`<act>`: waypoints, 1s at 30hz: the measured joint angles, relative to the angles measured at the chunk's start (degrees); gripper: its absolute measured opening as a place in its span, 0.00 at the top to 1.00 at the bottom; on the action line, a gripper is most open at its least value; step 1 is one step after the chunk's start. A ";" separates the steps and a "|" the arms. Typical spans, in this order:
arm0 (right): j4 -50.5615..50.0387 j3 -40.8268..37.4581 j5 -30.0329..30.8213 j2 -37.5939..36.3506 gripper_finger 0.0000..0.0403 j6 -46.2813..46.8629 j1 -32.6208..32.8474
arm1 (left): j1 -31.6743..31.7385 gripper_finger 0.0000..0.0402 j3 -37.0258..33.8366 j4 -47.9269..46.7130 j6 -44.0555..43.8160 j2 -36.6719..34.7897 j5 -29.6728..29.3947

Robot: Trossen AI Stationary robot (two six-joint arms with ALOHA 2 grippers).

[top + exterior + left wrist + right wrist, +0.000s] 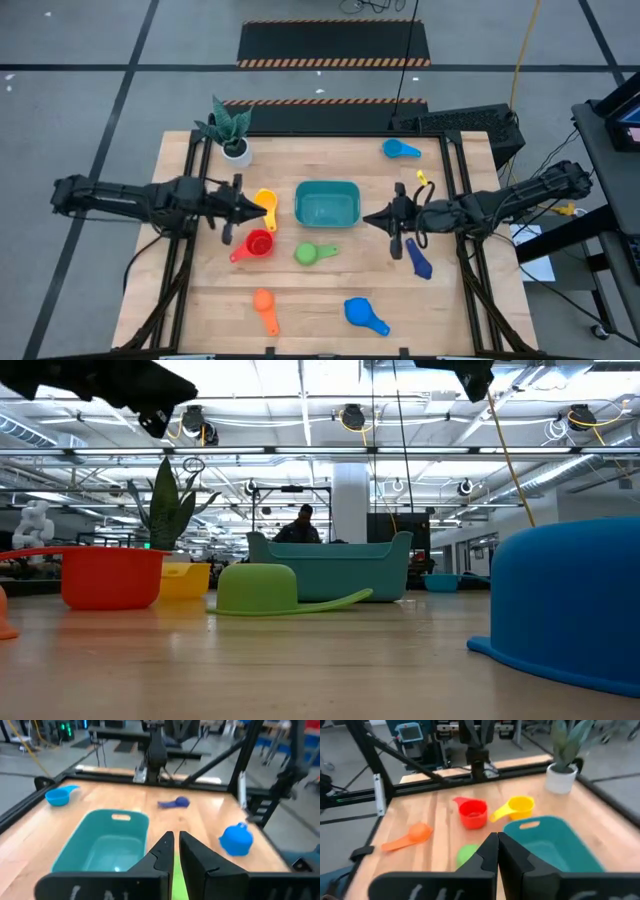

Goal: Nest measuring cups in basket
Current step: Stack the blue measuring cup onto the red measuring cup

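Two closed grippers, left gripper [268, 207] and right gripper [366, 218], flanking basket [327, 203].

bright, even light all over, pouring down from the rows of ceiling lamps [352, 417] that glare white in the low view. the wooden table [330, 300] is evenly lit from above, with only faint, soft shadows under the two arms. in the low view the big blue cup [565, 605] close to the lens is soft, and the table surface nearest the camera melts into blur. both wrist views look smeary: the teal basket [102, 842] has fuzzy edges, the dark fingers [160, 852] up close are soft, and the room behind is hazy. the white plant pot [561, 777] looks slightly washed out.
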 joint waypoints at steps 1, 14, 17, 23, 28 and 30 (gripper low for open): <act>-0.68 0.00 -0.47 -0.02 1.00 1.41 0.02 | -0.60 0.92 0.78 -0.10 0.47 1.81 -0.99; -11.94 0.00 -8.01 6.26 1.00 23.90 7.55 | -8.54 0.92 6.32 1.81 -0.70 17.40 -5.55; -8.71 0.00 -11.56 10.21 1.00 27.30 10.20 | -10.84 0.92 7.12 3.41 -1.40 19.22 -6.67; -4.64 0.00 -18.42 15.41 1.00 34.75 15.92 | -15.62 0.92 8.48 4.29 -2.38 22.64 -8.79; -3.15 1.28 -17.09 15.89 1.00 36.04 21.88 | -18.61 0.92 8.48 6.98 -3.51 24.77 -11.75; -4.14 2.80 -13.99 15.88 1.00 36.01 24.80 | -19.60 0.92 8.48 8.61 -4.33 25.55 -12.61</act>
